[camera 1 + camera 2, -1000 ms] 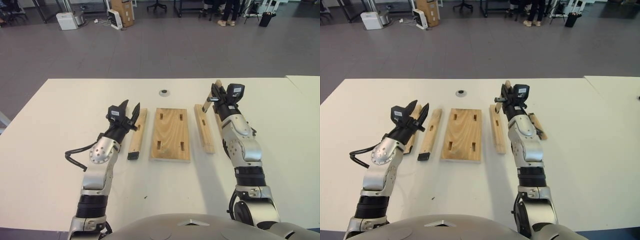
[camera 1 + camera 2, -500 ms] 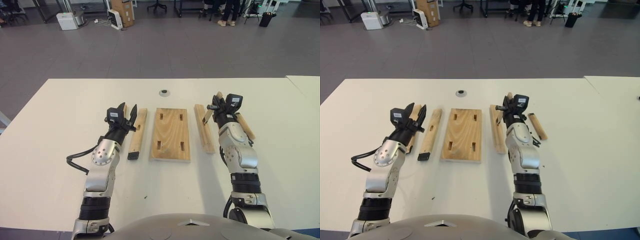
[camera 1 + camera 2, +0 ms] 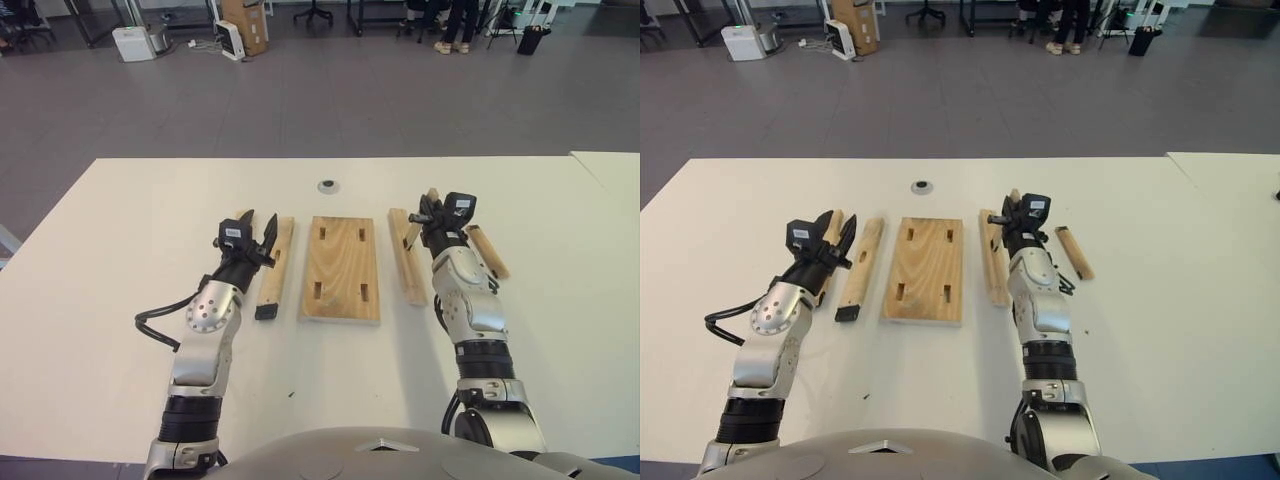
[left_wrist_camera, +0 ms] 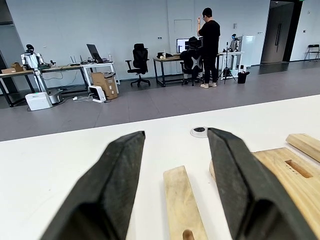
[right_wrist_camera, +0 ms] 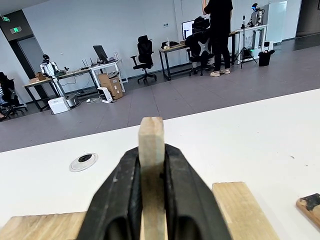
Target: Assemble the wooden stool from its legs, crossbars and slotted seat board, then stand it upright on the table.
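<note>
While tight on bar [image 5: 151,132], right claw [image 5: 150,162]

L leg [image 3: 274,264], seat board [image 3: 341,267] mid, R leg [image 3: 410,272]

The white tabletop [image 3: 120,230] holds the stool parts. A flat seat board [image 3: 342,267] with four little slots lies in the middle. Just to its left lies a long wooden bar [image 3: 275,260] (its near end is dark). A second bar [image 3: 834,220] lies farther left, partly hidden. Just right of the board lies another long bar [image 3: 406,258]. A short wooden stick [image 3: 487,250] lies farther right. A small round grey disc [image 3: 327,185] sits near the far edge.
</note>
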Robot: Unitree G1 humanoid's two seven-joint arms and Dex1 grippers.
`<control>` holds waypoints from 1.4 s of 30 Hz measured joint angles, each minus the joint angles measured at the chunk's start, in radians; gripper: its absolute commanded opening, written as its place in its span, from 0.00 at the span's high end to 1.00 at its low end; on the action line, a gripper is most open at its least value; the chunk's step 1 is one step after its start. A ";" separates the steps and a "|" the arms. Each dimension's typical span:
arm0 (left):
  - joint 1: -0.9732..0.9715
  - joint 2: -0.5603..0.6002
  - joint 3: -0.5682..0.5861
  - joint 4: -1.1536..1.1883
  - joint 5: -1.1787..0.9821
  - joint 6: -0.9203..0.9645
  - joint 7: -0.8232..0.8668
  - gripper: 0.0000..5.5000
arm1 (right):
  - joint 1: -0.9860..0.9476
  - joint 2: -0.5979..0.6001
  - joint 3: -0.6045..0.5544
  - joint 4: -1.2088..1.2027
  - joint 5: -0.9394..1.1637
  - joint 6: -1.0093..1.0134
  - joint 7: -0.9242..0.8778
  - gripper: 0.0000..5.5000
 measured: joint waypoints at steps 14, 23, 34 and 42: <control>0.038 0.021 -0.022 -0.022 0.000 -0.004 -0.009 0.59 | 0.063 -0.117 0.027 0.187 0.003 -0.299 0.356 0.93; 0.066 0.027 -0.028 -0.048 -0.001 -0.004 -0.003 0.59 | 0.111 -0.132 0.048 0.145 0.002 -0.316 0.357 0.93; 0.066 0.010 -0.048 -0.048 0.000 -0.005 0.002 0.59 | 0.060 -0.145 0.072 0.117 0.001 -0.177 0.285 0.93; 0.066 0.010 -0.049 -0.048 0.002 -0.008 0.002 0.59 | 0.073 -0.164 0.099 0.100 -0.029 -0.100 0.259 0.81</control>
